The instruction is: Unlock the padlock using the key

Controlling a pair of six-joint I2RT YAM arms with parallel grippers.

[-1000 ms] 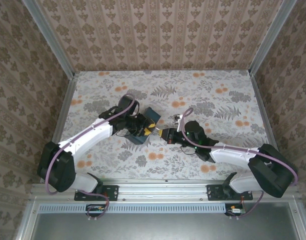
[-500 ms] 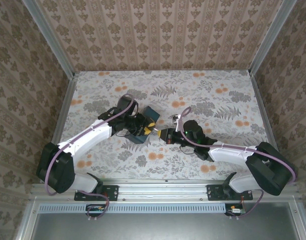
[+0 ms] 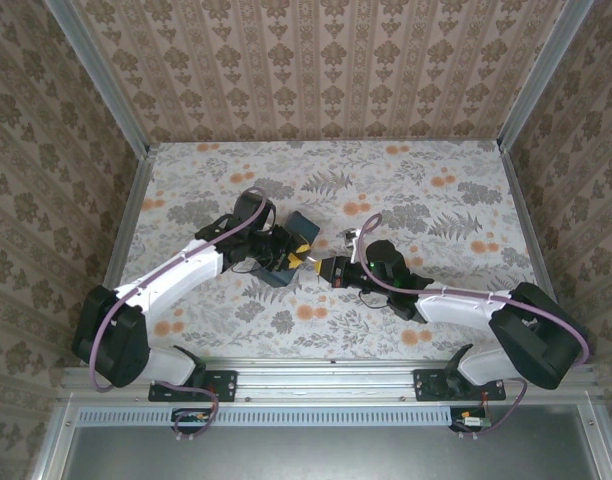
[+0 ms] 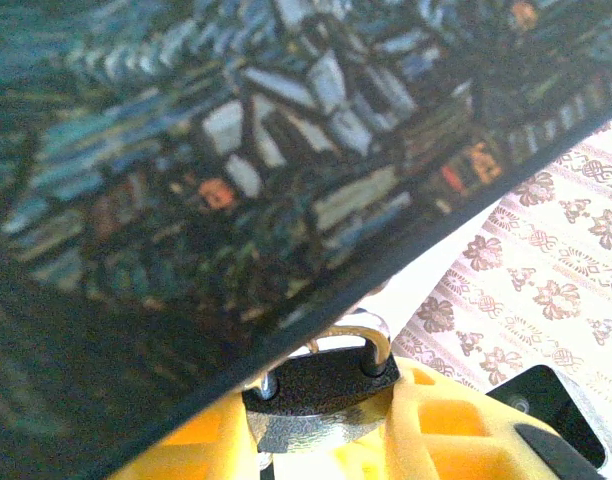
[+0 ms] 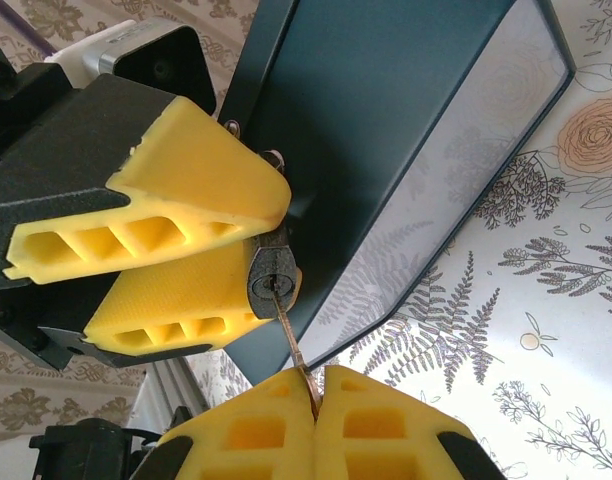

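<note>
Apparently, thin metal key (image 5: 289, 340) in pebbled padlock (image 5: 270, 272)

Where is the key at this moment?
Right wrist view: the key is pinched in the right hand, its tip at the keyway of the padlock, which the left hand grips beside the dark-blue box.

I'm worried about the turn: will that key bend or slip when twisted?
It could flex: the key looks a thin sliver, its tip at the padlock. It might slip or pivot, since the right gripper pinches just its end. Probably very light.
</note>
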